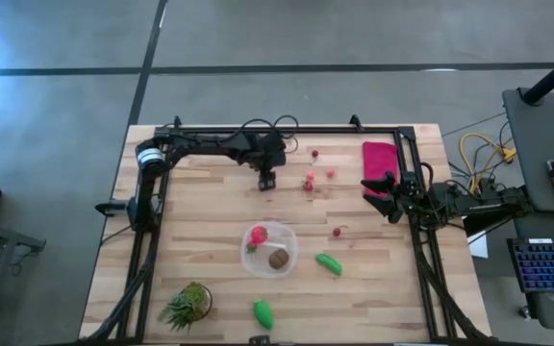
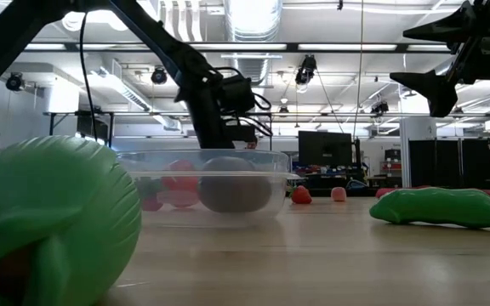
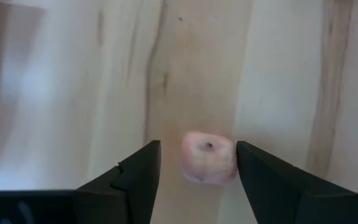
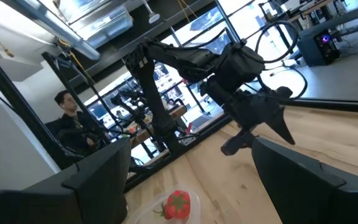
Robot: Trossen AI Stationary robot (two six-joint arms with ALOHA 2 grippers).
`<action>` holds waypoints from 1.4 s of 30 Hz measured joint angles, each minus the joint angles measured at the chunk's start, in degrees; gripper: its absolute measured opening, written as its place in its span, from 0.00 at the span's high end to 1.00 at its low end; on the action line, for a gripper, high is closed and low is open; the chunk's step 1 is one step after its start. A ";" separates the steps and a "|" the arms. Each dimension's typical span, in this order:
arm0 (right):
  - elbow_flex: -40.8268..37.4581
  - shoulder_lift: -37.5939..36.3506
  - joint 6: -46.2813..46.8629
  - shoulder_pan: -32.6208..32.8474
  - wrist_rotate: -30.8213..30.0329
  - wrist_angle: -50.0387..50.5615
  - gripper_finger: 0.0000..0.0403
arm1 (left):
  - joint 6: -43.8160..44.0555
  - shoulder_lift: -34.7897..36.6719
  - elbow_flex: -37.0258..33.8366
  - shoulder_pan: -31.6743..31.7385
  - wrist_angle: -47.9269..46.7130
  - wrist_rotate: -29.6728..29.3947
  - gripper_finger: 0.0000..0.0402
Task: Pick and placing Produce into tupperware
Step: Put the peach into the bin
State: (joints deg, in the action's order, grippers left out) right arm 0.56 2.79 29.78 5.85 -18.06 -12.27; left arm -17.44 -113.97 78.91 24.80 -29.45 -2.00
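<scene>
Nearest piece: green oblong produce fills the low view's foreground, sitting at the tabletop's near edge, not yet collected.
Tupperware: clear, shallow, round-cornered tupperware sits mid-tabletop, within reach of both arms; a red strawberry and a brown piece already lie inside.
Left hand: left hand is down at the far side of the tabletop, fingers set moderately apart around a pale pink berry, judged to be lined up for a pinch; neither finger clearly touches it.
Right hand: right hand hangs raised beside the red cloth at the right edge, fingers spread wide and empty, apparently waiting clear of the working arm.
Second green piece: glossy second oblong lies just right of the container.
Loose berries: tiny red berries are scattered right of the left hand, one more nearer the container.
Bystander plant: spiky potted plant stands at the near left, no part of the job.
</scene>
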 joint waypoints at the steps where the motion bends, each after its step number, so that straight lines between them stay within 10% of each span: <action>1: 0.00 0.00 0.01 0.01 0.00 0.00 0.19 | 0.02 0.00 -0.31 0.00 -0.02 0.24 0.52; 31: 0.00 0.02 0.00 -0.01 0.00 0.00 0.19 | 0.53 0.36 -2.03 -0.91 2.08 -0.07 0.68; 42: 0.00 0.01 0.01 0.00 0.00 -0.02 0.19 | 3.17 12.83 -2.37 -7.43 -5.41 0.73 0.68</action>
State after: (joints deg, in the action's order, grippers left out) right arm 0.56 2.79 29.79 5.85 -18.06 -12.29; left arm -14.27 -101.14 76.54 17.36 -34.87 -1.27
